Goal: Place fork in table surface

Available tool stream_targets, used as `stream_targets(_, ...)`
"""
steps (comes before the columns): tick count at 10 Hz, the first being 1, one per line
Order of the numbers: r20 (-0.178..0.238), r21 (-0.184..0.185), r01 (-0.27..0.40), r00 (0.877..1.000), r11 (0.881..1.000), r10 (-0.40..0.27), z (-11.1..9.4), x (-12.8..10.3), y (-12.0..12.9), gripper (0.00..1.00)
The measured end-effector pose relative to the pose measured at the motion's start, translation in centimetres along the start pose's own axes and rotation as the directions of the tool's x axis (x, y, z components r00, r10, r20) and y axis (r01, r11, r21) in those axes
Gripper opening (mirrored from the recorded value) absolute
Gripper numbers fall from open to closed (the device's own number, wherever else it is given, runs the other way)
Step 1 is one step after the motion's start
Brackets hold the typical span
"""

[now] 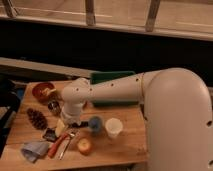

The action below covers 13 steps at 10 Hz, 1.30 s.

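With 12 o'clock taken as the far edge of the table surface (132, 142), the fork (68, 143) is seen lying flat on the light planked wood near the front edge, at about 7 o'clock from the table's middle. It shows as a slim, silvery, all-metal strip with a thin handle. It is set on a slant, with its upper end toward 1 o'clock and its lower end toward 7 o'clock. The prongs cannot be made out. It is laid just beside an orange-red-handled tool (57, 146), which runs along its 9 o'clock side on nearly the same slant. An orange fruit (84, 146) is found just at its 3 o'clock side.

The gripper (67, 120) is held above the table at the end of the white arm (107, 92), at about 12 o'clock from the fork and apart from it. Its jaws are spread wide, and nothing is seen gripped in them. A pale yellow finger (60, 128) is seen at its lower end.

A blue cup (95, 123) and a white cup (113, 128) are stood at 3 o'clock from the gripper. A pine cone (37, 118) is placed at its 9 o'clock, and a red bowl (42, 91) at 11 o'clock. A green tray (112, 77) is partly covered by the arm at the table's 12 o'clock edge, and a blue cloth (34, 150) is left at the 8 o'clock corner
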Motion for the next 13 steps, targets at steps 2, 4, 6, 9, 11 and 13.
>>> stream_targets(2,-0.035,-0.018,-0.012,0.999,1.0,0.011,1.2,0.5,0.0,0.74)
stream_targets(4,-0.073,-0.033,-0.04,0.997,0.999,0.038,3.0,1.1,-0.8,0.74)
stream_targets(6,-0.099,-0.045,-0.064,0.993,0.997,0.059,4.2,1.4,-1.5,0.74)
stream_targets(9,-0.122,-0.051,-0.096,0.989,0.994,0.089,5.2,1.7,-2.6,0.74)
stream_targets(11,-0.119,-0.045,-0.101,0.988,0.994,0.095,5.0,1.5,-3.1,0.74)
stream_targets(13,-0.095,-0.039,-0.095,0.991,0.995,0.091,4.8,0.6,-3.2,0.74)
